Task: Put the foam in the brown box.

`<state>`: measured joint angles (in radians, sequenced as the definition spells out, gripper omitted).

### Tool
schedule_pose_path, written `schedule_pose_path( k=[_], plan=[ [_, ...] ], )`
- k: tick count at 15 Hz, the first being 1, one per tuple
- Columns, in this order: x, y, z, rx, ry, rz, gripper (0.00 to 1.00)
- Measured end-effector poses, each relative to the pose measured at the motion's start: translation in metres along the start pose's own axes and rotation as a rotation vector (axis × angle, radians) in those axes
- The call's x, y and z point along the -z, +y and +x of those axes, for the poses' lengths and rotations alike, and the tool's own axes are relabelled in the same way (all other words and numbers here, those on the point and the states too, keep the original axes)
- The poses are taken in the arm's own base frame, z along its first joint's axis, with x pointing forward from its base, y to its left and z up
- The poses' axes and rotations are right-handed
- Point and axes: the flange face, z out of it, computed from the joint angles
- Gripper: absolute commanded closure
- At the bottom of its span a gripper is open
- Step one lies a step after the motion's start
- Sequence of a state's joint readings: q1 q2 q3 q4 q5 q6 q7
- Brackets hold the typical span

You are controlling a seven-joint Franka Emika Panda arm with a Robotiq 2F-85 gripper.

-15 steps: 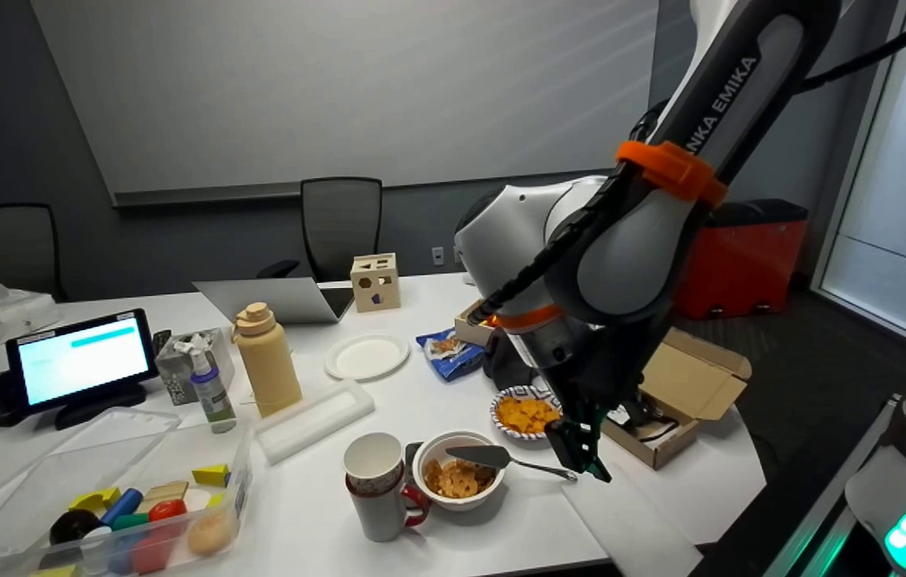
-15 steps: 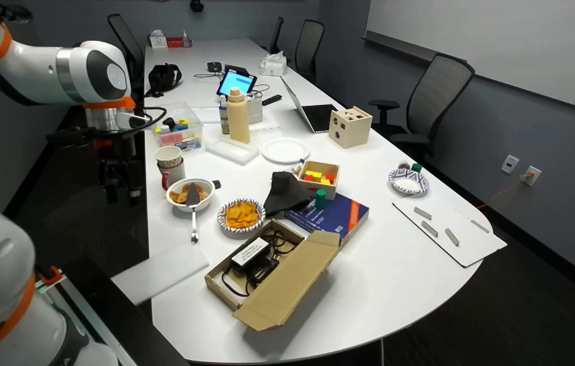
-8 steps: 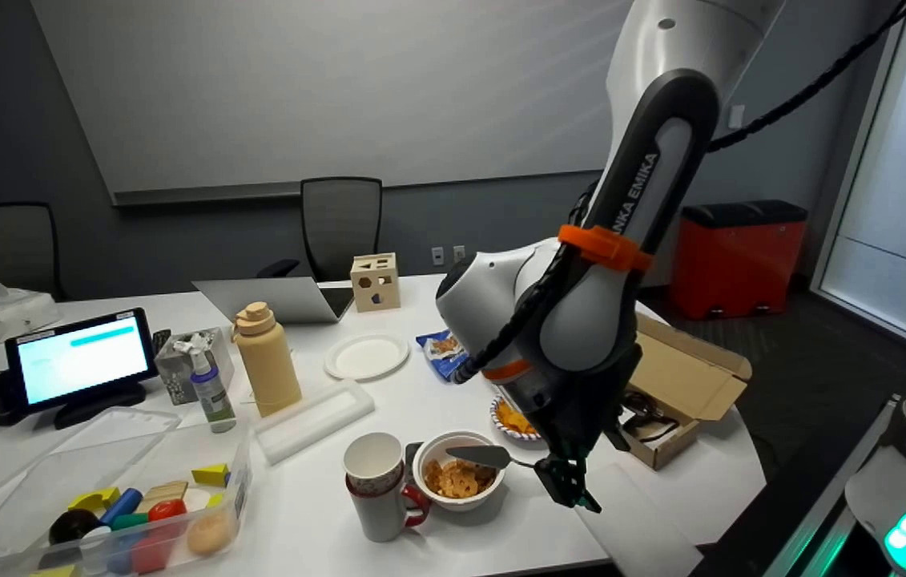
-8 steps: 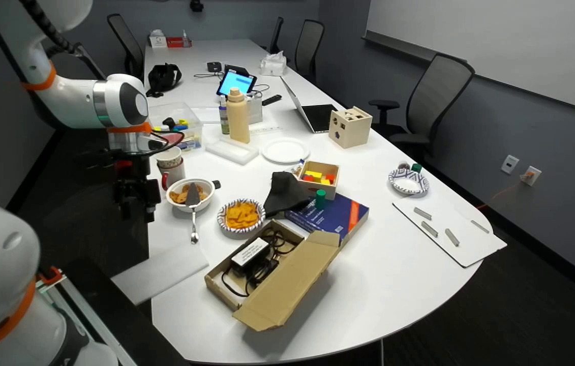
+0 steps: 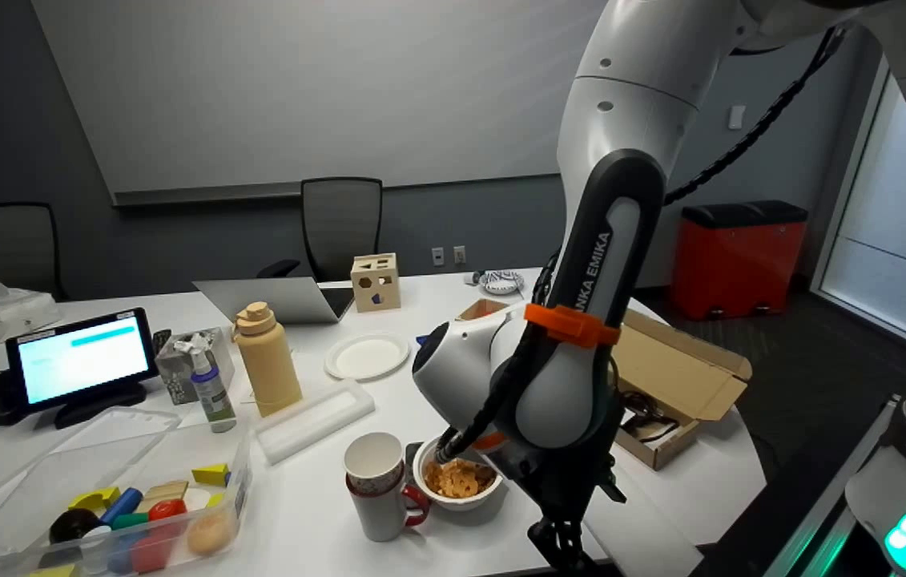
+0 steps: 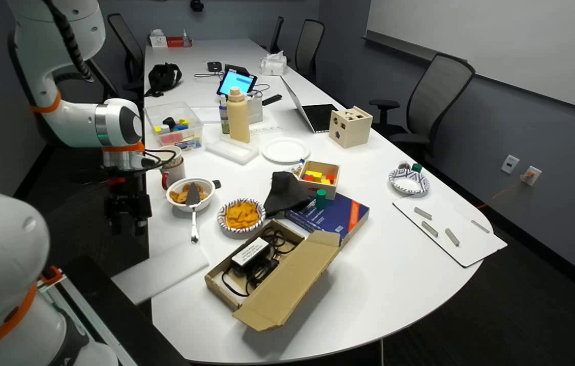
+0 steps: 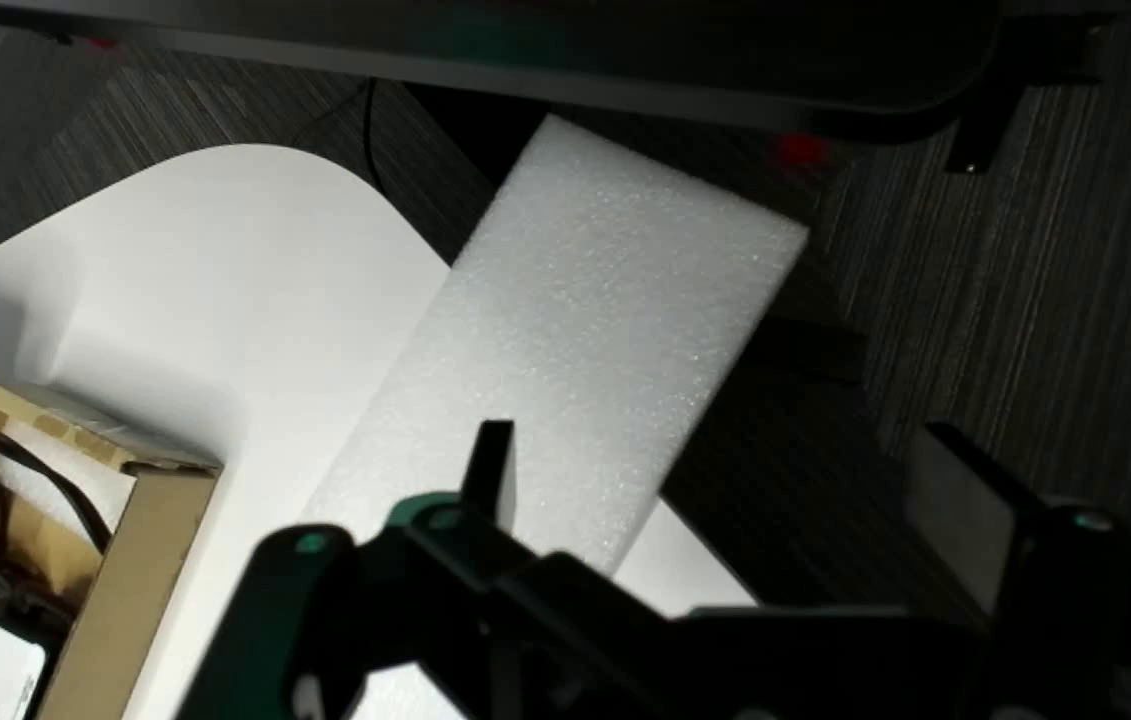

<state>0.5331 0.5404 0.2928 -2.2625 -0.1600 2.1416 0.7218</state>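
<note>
The foam is a flat white slab that lies on the table and juts past its edge, seen in both exterior views (image 5: 635, 513) (image 6: 160, 272) and in the wrist view (image 7: 575, 320). The brown box, cardboard with its flap open, holds a black power adapter and cables; it stands beyond the foam in both exterior views (image 5: 681, 361) (image 6: 290, 287) and at lower left in the wrist view (image 7: 140, 590). My gripper (image 7: 718, 440) is open and empty. In the wrist view one finger overlaps the foam and the other is over the floor. It also shows in both exterior views (image 5: 565, 549) (image 6: 127, 230).
A bowl (image 6: 178, 203) with a cake server across it and a mug with a cup (image 5: 380, 501) stand near the gripper. A patterned bowl of orange chips (image 6: 241, 216), a blue book (image 6: 328, 218) and a black cloth (image 6: 284, 195) lie near the box.
My arm has come mostly straight down, so the gripper is now lower and nearer the foam. The gripper stays open. The foam and the box have not moved.
</note>
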Motion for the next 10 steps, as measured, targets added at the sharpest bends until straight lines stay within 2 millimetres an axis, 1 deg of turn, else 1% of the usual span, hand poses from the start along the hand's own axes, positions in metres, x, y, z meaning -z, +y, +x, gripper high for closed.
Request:
schedule_pose_path(
  k=[6, 10],
  plan=[
    [-0.038, -0.032, 0.004, -0.082, -0.045, -0.092, 0.00],
    [-0.059, -0.045, 0.013, -0.156, -0.052, -0.145, 0.00]
  ],
)
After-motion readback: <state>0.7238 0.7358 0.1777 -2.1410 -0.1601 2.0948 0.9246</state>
